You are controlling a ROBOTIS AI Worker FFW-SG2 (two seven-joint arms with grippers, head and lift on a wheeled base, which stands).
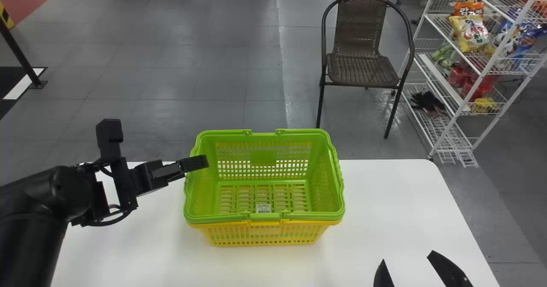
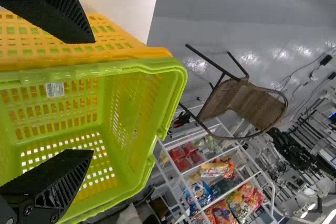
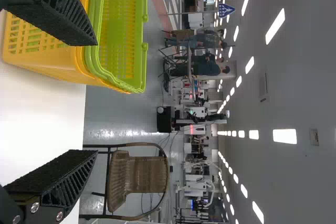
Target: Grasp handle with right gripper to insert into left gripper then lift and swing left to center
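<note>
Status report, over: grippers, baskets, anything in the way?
Green basket nested in yellow basket, ungrasped. Left gripper by their left side, jaws open. Right gripper at the table's near right, jaws open. Nothing visibly in the way.

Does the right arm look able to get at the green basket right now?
Probably yes: the right tool is open, to the right of the green basket and nearer the robot, with nothing standing between them above the white table.

Two baskets (image 1: pixel 263 156), two tools (image 1: pixel 408 256), one table (image 1: pixel 393 201), one chair (image 1: pixel 363 69), one wire rack (image 1: pixel 490 63).
</note>
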